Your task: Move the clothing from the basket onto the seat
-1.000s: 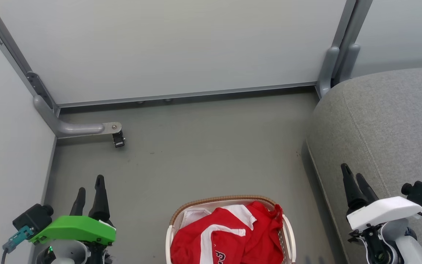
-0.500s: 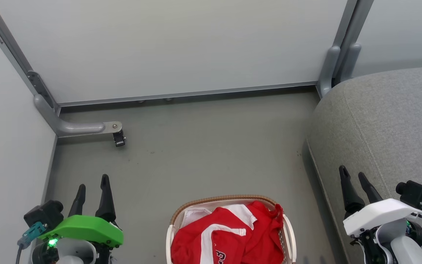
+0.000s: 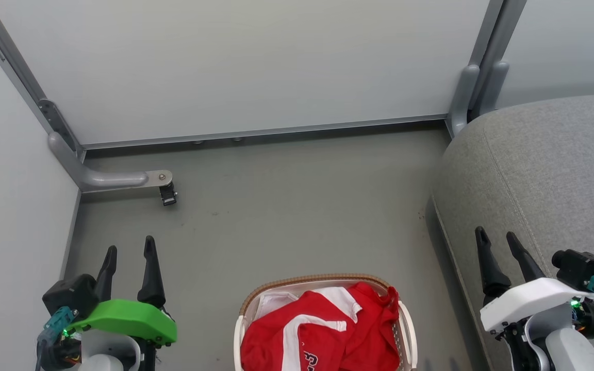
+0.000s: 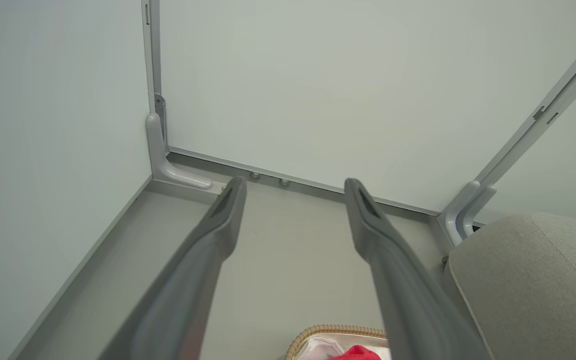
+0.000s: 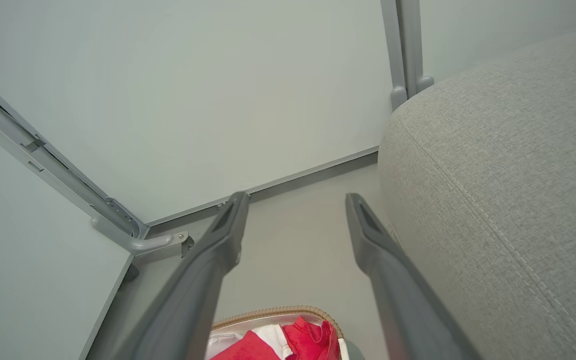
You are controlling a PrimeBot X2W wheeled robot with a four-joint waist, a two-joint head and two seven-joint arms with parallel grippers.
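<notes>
Left hand [image 3: 130, 246], the one under the green cover, sits low at the left of the head view. Its two long dark fingers are spread wide with nothing between them, tips out over the dull grey floor [image 3: 286, 206]. Right hand [image 3: 494, 234], white-covered, mirrors it at the lower right, fingers just as wide and just as empty, showing against the near edge of the seat [image 3: 544, 170], a large grey woven-fabric sofa cushion with a rounded corner and a stitched seam running down it.

Between the two hands, at the bottom centre and cut off by the picture's edge, stands the small oval white plastic basket [image 3: 297, 281] with perforated sides and a brown woven rim. It rests on the floor, left of the seat with a strip of floor between them.

Now the clothing [image 3: 323, 335]: a soft heap of bright red fabric filling the basket right up to the rim. A broad white stripe curves across the top garment, a white panel lies folded above it, and a few white-edged letters peek out at the bottom edge, too cropped to read. A plain white piece is tucked at the back left, and a crumpled red fold rises against the right side. Neither hand touches any of it.

Pale grey wall panels [image 3: 235, 67] in metal framing close the corner behind.
</notes>
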